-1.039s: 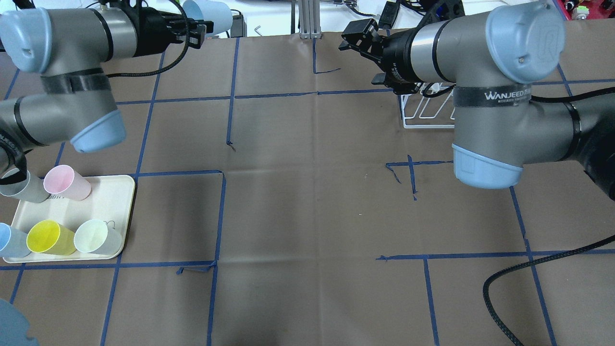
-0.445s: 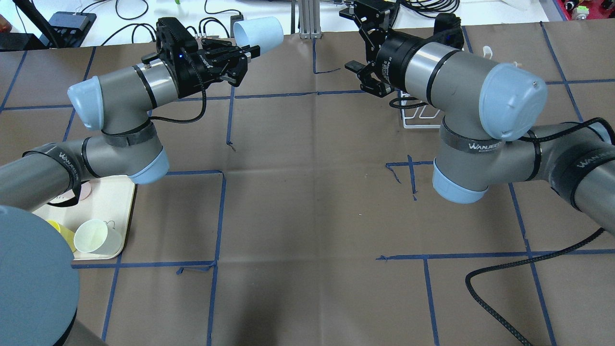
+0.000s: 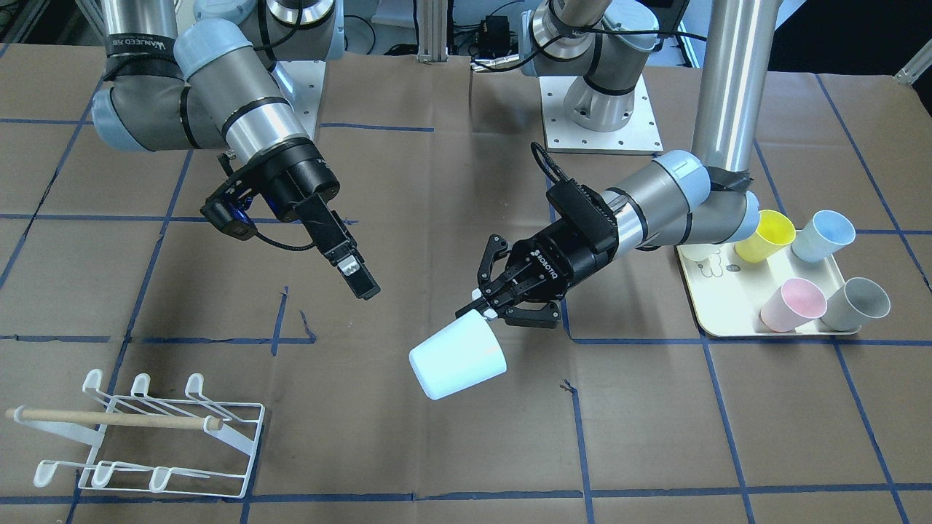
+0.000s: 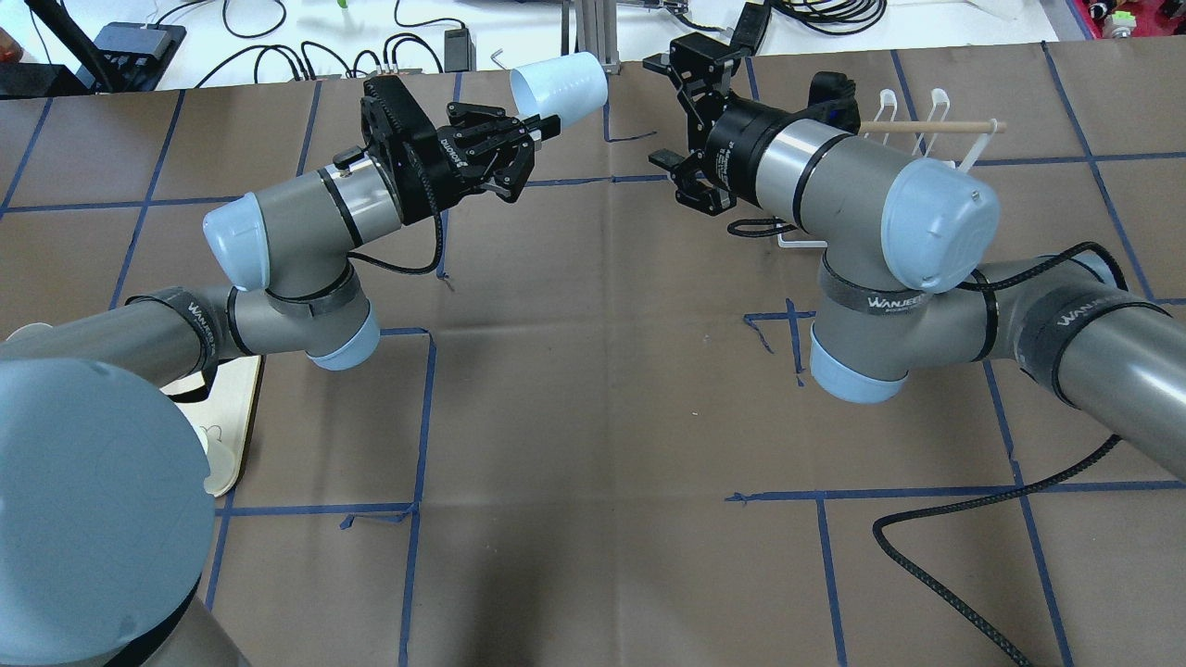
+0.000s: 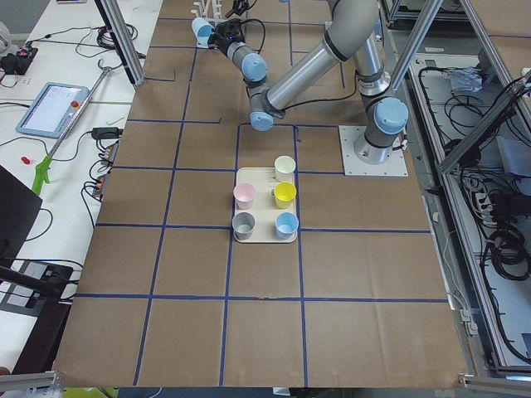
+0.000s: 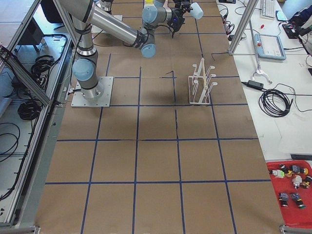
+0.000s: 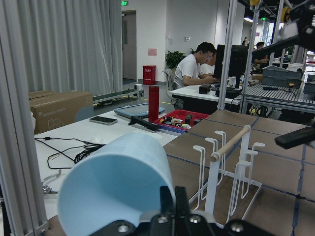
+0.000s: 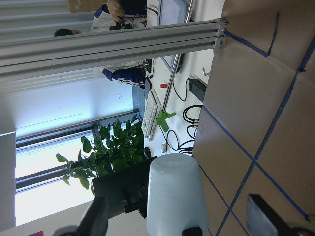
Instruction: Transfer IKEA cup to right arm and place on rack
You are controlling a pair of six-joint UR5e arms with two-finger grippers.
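My left gripper (image 4: 539,128) is shut on the rim of a pale blue cup (image 4: 559,86) and holds it tilted in the air above the table's far middle. From the front the gripper (image 3: 482,310) grips the cup (image 3: 457,362) at its upper edge. The cup is at the lower left of the left wrist view (image 7: 118,187). My right gripper (image 4: 669,113) is open and empty, a short way to the cup's right, facing it. In the right wrist view the cup (image 8: 174,196) stands between the spread fingers, still apart from them. The white wire rack (image 4: 927,130) with its wooden dowel stands behind the right arm.
A cream tray (image 3: 710,320) with several coloured cups lies on the left arm's side. The rack (image 3: 145,429) sits near the table's far corner on the right arm's side. A black cable (image 4: 964,519) loops over the table near the right arm.
My left gripper has carried the cup to the right, toward the table's middle. My right arm has swung lower and its open gripper has turned toward the cup, uncovering the rack.
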